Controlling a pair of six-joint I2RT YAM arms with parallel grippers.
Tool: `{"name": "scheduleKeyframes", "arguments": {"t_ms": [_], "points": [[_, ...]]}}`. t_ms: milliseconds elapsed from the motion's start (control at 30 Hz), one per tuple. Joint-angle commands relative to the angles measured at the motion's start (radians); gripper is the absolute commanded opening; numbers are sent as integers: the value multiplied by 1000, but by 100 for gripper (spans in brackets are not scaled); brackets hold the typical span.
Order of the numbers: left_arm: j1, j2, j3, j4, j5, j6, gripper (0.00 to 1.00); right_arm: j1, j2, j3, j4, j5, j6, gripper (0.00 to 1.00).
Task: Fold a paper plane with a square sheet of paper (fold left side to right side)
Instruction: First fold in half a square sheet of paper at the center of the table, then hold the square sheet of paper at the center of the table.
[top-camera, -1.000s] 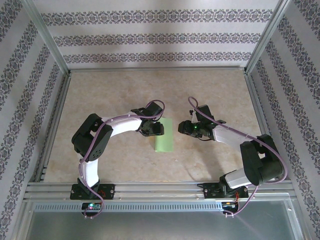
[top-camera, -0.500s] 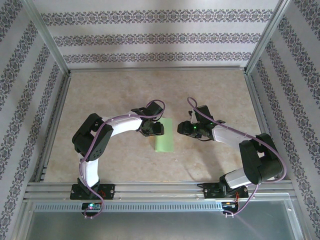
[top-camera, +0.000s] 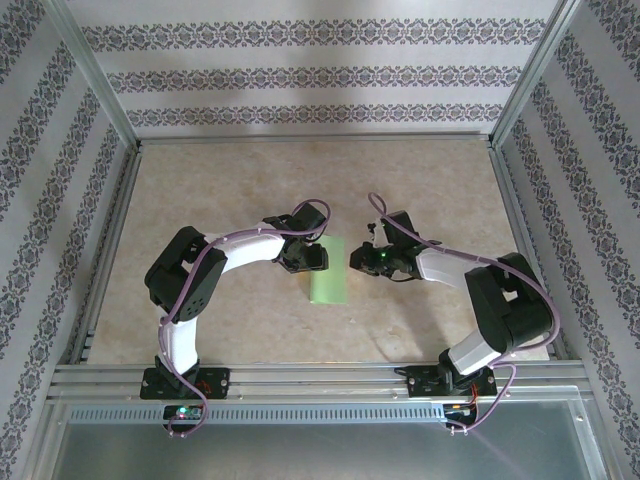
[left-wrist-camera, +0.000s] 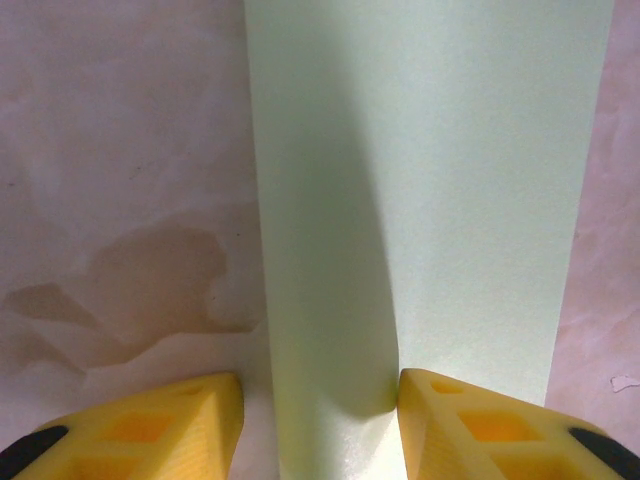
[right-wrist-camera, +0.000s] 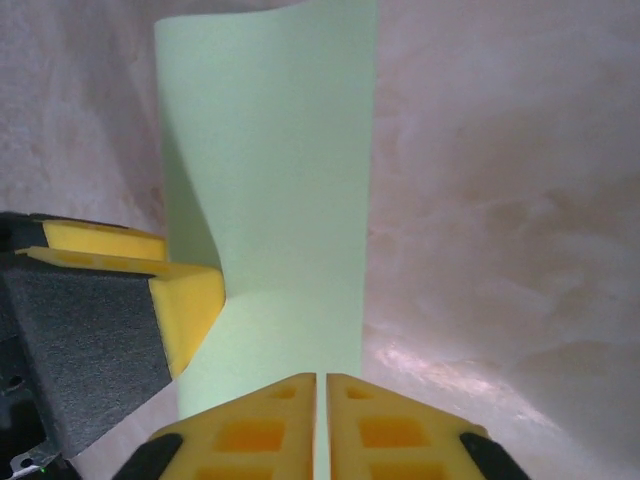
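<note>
The square sheet of paper (top-camera: 330, 280), light green, lies folded into a narrow upright strip at the middle of the table. My left gripper (top-camera: 318, 258) is at its upper left edge, open. In the left wrist view the paper (left-wrist-camera: 440, 180) runs between the two yellow fingers of the left gripper (left-wrist-camera: 320, 385), and the right finger touches a raised curl of it. My right gripper (top-camera: 358, 260) is at the strip's right edge. In the right wrist view the right gripper (right-wrist-camera: 322, 378) is shut just over the near end of the paper (right-wrist-camera: 280, 150). The left gripper's finger (right-wrist-camera: 185, 300) presses on the strip's side.
The beige marbled table (top-camera: 230, 180) is fenced by an aluminium frame (top-camera: 320, 378) with patterned walls behind and beside it. Both arm bases stand at the near rail, and purple cables loop over the wrists.
The right gripper has closed its fingers and shifted slightly left toward the paper, its elbow swinging in. The left arm and the paper have stayed put.
</note>
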Motion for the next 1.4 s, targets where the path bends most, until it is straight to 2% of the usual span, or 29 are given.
{"name": "scheduleKeyframes", "arguments": {"t_ms": [0,167,833,1233,1367], "points": [[-51,103,-25,42,49,14,47,25,37,35,48,-57,28,5],[-51,103,-24,41,50,12,47,50,86,51,64,-60,39,1],[-50,83,-33,53,46,13,47,75,188,37,8,7,30,0],[-23,-151,-74,78,-24,46,57,79,208,16,-29,38,14,0],[-7,-217,-109,125,4,62,52,80,212,19,-38,41,10,0]]}}
